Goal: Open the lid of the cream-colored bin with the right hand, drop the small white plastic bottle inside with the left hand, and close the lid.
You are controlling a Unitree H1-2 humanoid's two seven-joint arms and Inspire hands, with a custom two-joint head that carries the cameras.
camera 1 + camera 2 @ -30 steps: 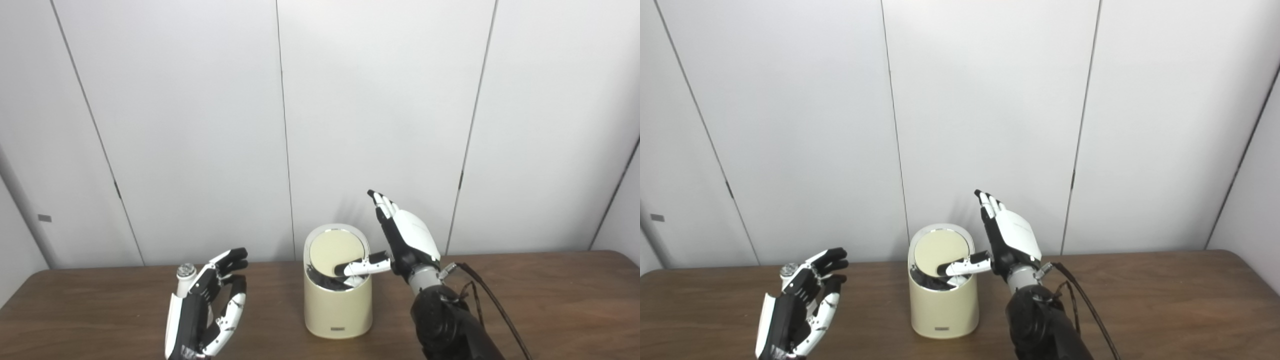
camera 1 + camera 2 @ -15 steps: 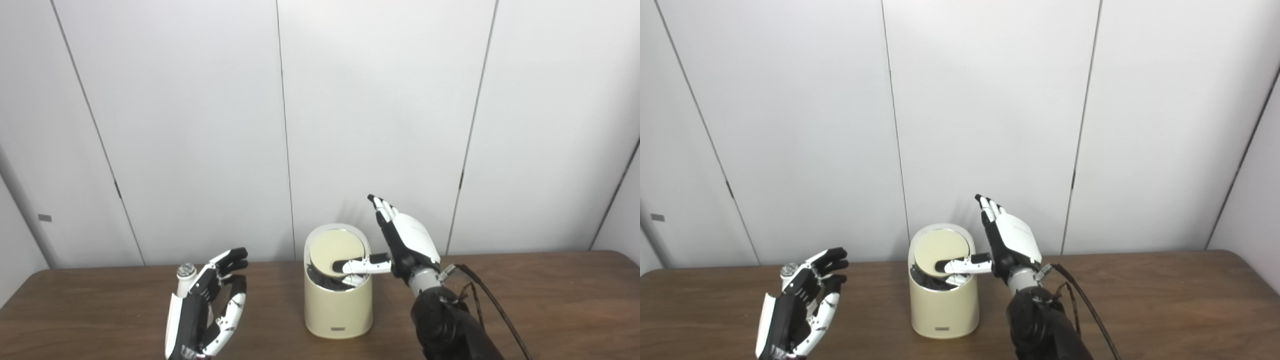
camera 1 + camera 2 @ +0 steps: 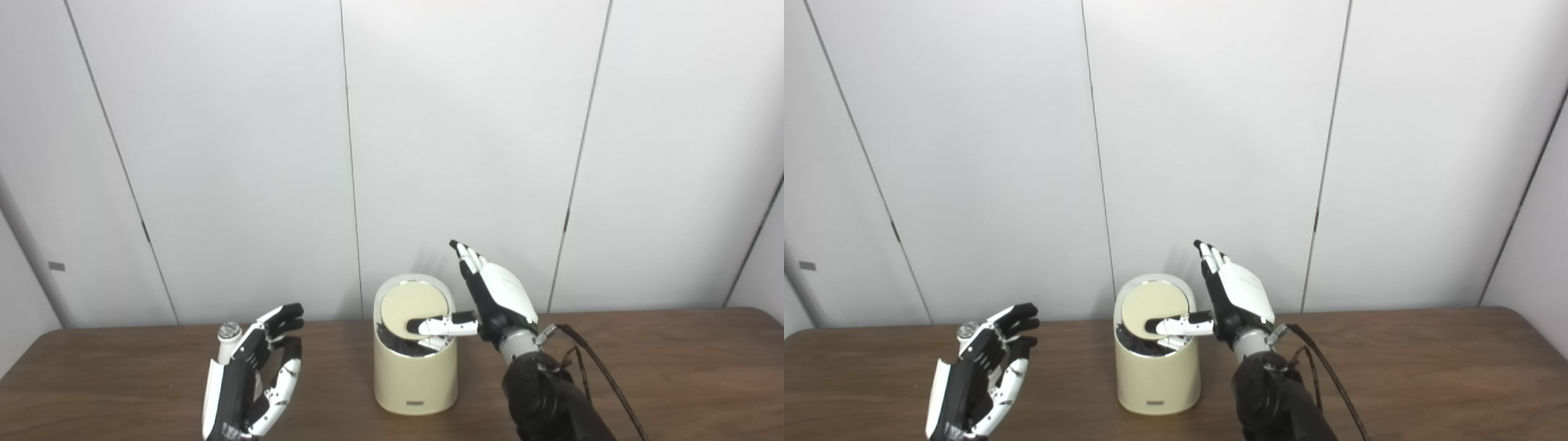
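Note:
The cream-colored bin (image 3: 416, 383) stands at the table's middle. Its round lid (image 3: 409, 304) is tipped up at the back, leaving a dark gap at the front of the mouth. My right hand (image 3: 499, 294) is beside the bin's right rim with its fingers straight up. Its thumb (image 3: 442, 324) lies across the mouth against the lid. Low on the left, my left hand (image 3: 254, 376) is open beside the small white bottle (image 3: 227, 340). Only the bottle's silver cap and neck show above the hand, well left of the bin.
The brown table (image 3: 674, 367) runs the picture's full width, and its back edge meets a white panelled wall. A black cable (image 3: 597, 367) trails from my right wrist across the table. Nothing else stands on the wood.
My right hand has sunk slightly, its thumb still resting against the tipped lid. The left hand and the bottle have not moved.

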